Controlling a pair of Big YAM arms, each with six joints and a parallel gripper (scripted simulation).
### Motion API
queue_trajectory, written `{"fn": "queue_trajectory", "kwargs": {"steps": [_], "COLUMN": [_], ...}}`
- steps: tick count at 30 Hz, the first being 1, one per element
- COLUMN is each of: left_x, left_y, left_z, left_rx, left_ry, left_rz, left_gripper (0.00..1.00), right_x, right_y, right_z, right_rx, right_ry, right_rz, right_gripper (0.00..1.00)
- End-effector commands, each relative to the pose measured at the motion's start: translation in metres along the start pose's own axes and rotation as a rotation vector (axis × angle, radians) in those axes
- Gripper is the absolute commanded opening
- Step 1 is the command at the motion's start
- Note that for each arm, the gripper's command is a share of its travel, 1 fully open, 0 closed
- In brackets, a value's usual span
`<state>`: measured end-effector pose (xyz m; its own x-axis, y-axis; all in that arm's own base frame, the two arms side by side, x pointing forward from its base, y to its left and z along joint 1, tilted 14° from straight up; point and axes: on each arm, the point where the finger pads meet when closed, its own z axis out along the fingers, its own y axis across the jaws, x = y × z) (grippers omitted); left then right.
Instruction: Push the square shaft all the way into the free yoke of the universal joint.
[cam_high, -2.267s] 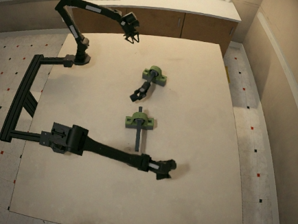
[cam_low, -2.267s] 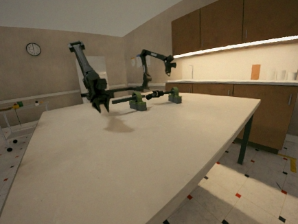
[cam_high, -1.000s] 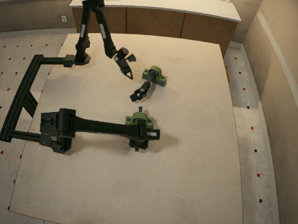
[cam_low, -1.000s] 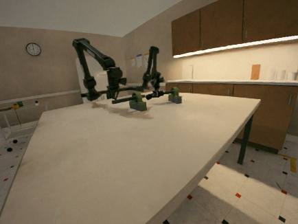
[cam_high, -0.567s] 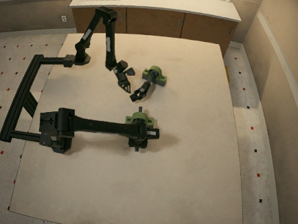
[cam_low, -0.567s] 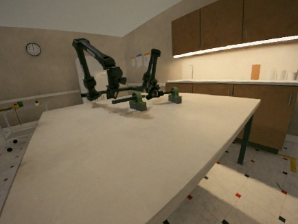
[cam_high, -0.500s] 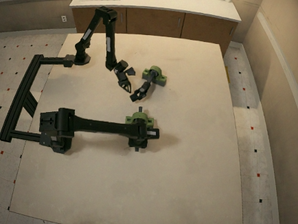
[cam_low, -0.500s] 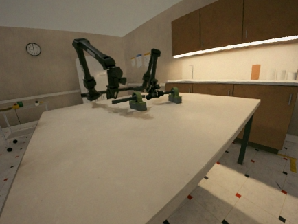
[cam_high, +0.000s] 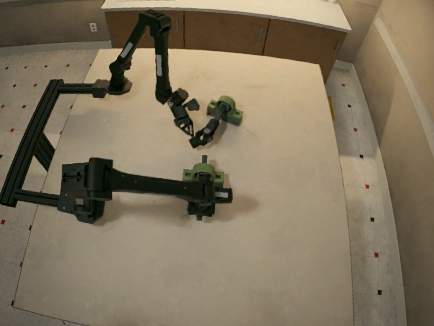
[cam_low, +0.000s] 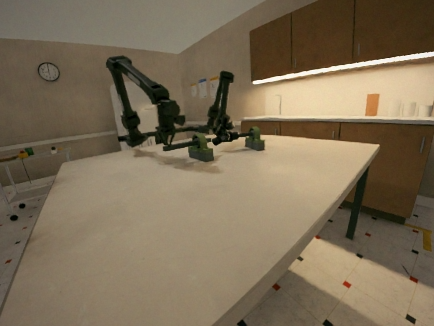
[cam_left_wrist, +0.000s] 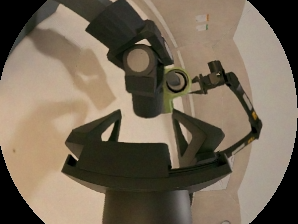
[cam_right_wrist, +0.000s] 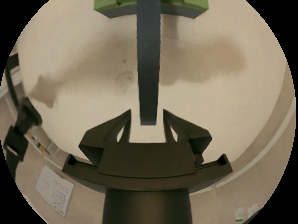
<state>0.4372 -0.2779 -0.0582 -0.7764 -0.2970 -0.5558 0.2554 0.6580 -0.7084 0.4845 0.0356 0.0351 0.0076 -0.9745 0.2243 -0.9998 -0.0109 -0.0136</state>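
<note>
The universal joint (cam_high: 209, 128) sticks out of the far green bearing block (cam_high: 226, 109), and its free yoke (cam_high: 198, 139) droops toward the table. In the left wrist view the free yoke (cam_left_wrist: 143, 72) fills the space just ahead of my open left gripper (cam_left_wrist: 149, 125), which is not closed on it. My left gripper (cam_high: 187, 129) hangs right beside the yoke. My right gripper (cam_right_wrist: 147, 113) is open, its fingers on either side of the shaft's rear end. In the top view that end just peeks out past the right gripper (cam_high: 200, 210).
The near green block (cam_high: 202, 172) stands a short way in front of the yoke, and the shaft's front tip (cam_high: 203, 159) pokes out toward it. The black arm frame (cam_high: 30, 145) stands along the table's left edge. Cabinets line the back wall.
</note>
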Motion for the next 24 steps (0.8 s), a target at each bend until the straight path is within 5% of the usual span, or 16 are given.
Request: {"fn": "queue_trajectory", "kwargs": {"steps": [1, 11, 24], "left_x": [0.003, 0.003, 0.004], "left_y": [-0.004, -0.004, -0.004], "left_z": [0.015, 0.029, 0.046], "left_rx": [0.01, 0.009, 0.008], "left_ry": [0.009, 0.01, 0.012], "left_rz": [-0.004, -0.004, -0.004], "left_gripper": [0.75, 0.75, 0.75], "right_x": [0.008, 0.006, 0.005], "right_y": [-0.009, -0.005, -0.01], "right_z": [-0.005, 0.021, 0.016], "right_rx": [0.033, 0.009, 0.033], "right_ry": [-0.003, 0.0, -0.003], "right_rz": [0.007, 0.002, 0.003], "right_gripper": [0.47, 0.47, 0.47]}}
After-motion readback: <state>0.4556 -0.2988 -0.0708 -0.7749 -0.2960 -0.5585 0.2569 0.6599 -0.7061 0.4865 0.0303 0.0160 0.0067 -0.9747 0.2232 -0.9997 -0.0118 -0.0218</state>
